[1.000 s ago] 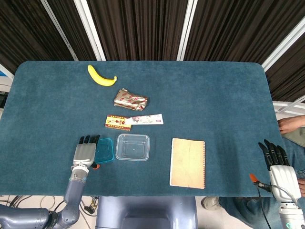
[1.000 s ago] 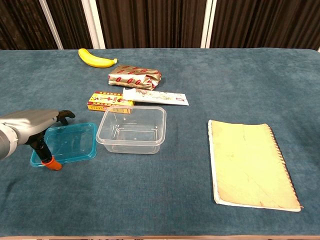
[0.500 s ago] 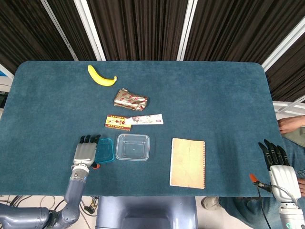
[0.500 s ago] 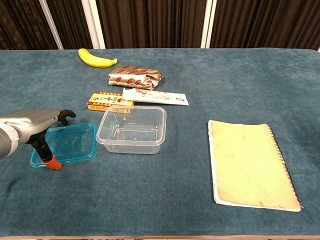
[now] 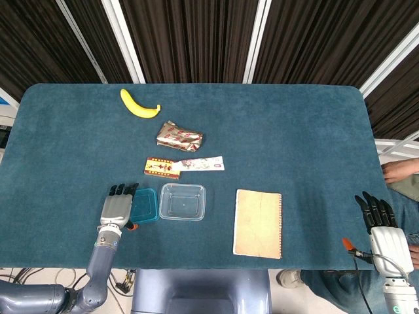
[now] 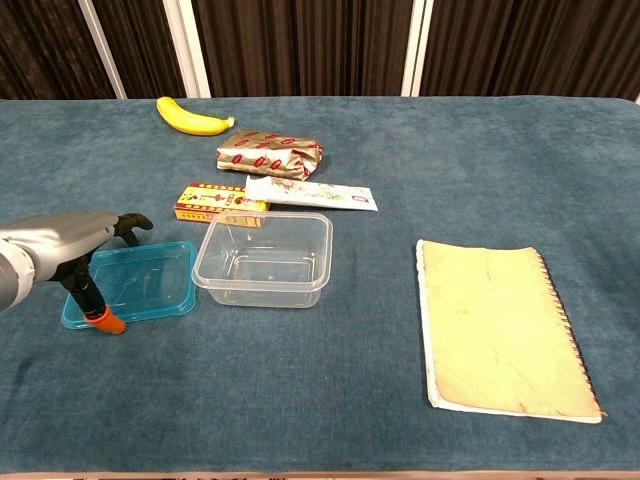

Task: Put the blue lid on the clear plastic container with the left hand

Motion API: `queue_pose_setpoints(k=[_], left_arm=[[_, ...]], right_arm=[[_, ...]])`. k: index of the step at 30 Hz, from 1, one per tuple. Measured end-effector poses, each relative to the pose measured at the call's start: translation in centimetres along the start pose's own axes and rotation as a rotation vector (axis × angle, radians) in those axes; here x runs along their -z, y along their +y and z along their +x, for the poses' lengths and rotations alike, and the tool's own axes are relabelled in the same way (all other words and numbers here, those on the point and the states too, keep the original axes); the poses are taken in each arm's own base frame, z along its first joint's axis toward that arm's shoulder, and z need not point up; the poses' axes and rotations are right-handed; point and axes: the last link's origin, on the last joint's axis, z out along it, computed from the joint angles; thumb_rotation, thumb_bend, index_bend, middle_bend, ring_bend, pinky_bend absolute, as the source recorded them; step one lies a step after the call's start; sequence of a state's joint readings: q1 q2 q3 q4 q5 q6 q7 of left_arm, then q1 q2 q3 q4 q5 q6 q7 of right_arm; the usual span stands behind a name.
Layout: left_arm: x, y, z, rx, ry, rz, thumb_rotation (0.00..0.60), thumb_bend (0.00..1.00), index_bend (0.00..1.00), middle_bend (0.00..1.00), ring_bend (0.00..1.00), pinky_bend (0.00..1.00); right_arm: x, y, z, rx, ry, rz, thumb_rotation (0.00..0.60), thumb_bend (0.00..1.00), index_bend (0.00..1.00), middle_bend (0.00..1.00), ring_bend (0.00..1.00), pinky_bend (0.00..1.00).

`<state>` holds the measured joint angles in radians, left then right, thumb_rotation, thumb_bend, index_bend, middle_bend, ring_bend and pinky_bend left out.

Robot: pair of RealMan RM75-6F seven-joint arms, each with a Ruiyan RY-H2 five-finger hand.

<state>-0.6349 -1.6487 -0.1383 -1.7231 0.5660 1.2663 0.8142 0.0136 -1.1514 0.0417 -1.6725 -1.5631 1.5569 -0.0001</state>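
The blue lid (image 5: 145, 206) (image 6: 140, 282) lies just left of the clear plastic container (image 5: 183, 201) (image 6: 262, 258), which stands open and empty near the table's front edge. My left hand (image 5: 116, 209) (image 6: 65, 245) is over the lid's left edge, fingers on top and the orange-tipped thumb at its near corner, pinching it. That side of the lid looks slightly raised off the cloth. Far off at the front right, past the table's corner, my right hand (image 5: 383, 226) holds nothing, fingers spread; the chest view does not show it.
Behind the container lie a flat red-and-yellow box (image 5: 162, 168) (image 6: 212, 201) and a white carton (image 5: 203, 163). Further back are a foil packet (image 5: 179, 137) and a banana (image 5: 139, 104). A tan notebook (image 5: 258, 222) (image 6: 500, 325) lies right of the container.
My left hand and the lid's left edge have shifted slightly up and away from the front edge. The right hand has not moved.
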Motion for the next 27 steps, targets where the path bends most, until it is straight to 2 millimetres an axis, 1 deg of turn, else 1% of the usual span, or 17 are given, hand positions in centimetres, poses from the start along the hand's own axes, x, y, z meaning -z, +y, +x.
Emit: queue_pose_setpoints(k=[9, 12, 15, 21, 24, 27], left_arm=[[0.4, -0.4, 0.9, 0.042, 0.009, -0.008, 0.6, 0.12, 0.05, 0.25, 0.0, 0.0], [0.8, -0.6, 1.5, 0.052, 0.02, -0.016, 0.6, 0.12, 0.05, 0.25, 0.0, 0.0], [1.4, -0.8, 2.4, 0.06, 0.042, -0.032, 0.6, 0.12, 0.05, 0.25, 0.0, 0.0], [2.4, -1.1, 5.4, 0.059, 0.102, -0.077, 0.6, 0.12, 0.05, 0.25, 0.0, 0.0], [2.7, -0.5, 6.8, 0.044, 0.118, -0.118, 0.6, 0.12, 0.05, 0.25, 0.0, 0.0], [2.9, 0.8, 7.9, 0.026, 0.118, -0.165, 0.6, 0.12, 0.06, 0.25, 0.0, 0.0]], right_arm=[[0.0, 0.0, 0.0, 0.002, 0.001, -0.001, 0.6, 0.27, 0.02, 0.0, 0.0, 0.0], [0.0, 0.0, 0.0, 0.002, 0.002, -0.001, 0.6, 0.27, 0.02, 0.0, 0.0, 0.0], [0.0, 0.0, 0.0, 0.002, 0.001, -0.004, 0.6, 0.27, 0.02, 0.0, 0.0, 0.0], [0.0, 0.0, 0.0, 0.006, 0.001, -0.007, 0.6, 0.27, 0.02, 0.0, 0.0, 0.0], [0.0, 0.0, -0.1, 0.008, -0.002, -0.011, 0.6, 0.27, 0.02, 0.0, 0.0, 0.0], [0.0, 0.1, -0.1, 0.009, -0.002, -0.015, 0.6, 0.27, 0.02, 0.0, 0.0, 0.0]])
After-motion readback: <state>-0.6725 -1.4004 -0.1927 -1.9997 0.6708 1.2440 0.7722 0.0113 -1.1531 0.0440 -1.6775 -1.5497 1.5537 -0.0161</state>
